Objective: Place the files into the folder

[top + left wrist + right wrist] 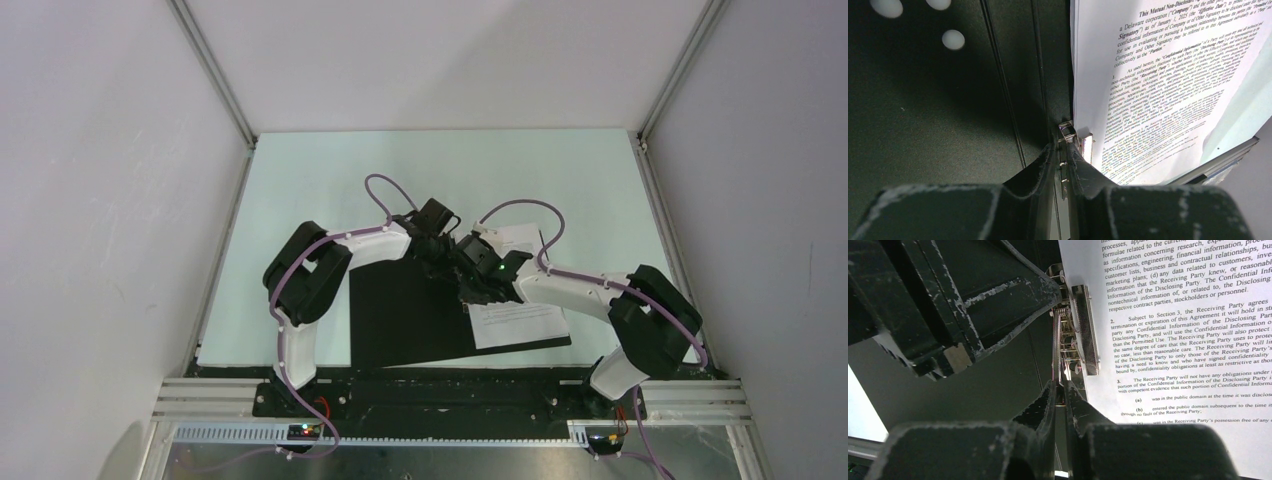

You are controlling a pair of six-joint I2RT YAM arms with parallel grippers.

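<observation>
Folder (400, 320) open flat, files (515, 322) inside, edge under metal clip (1083, 330)

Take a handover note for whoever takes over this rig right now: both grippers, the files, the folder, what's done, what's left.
Grippers: the left gripper is shut on the lever of the metal clip; the right gripper is shut on the same clip.
Things: the folder lies open, black inside up. The files lie on its right half, their edge at the clip bar. The sheet count is not visible.
Done: files laid inside.
Left: check that the clip clamps them, release both grippers, then probably close the cover.
</observation>
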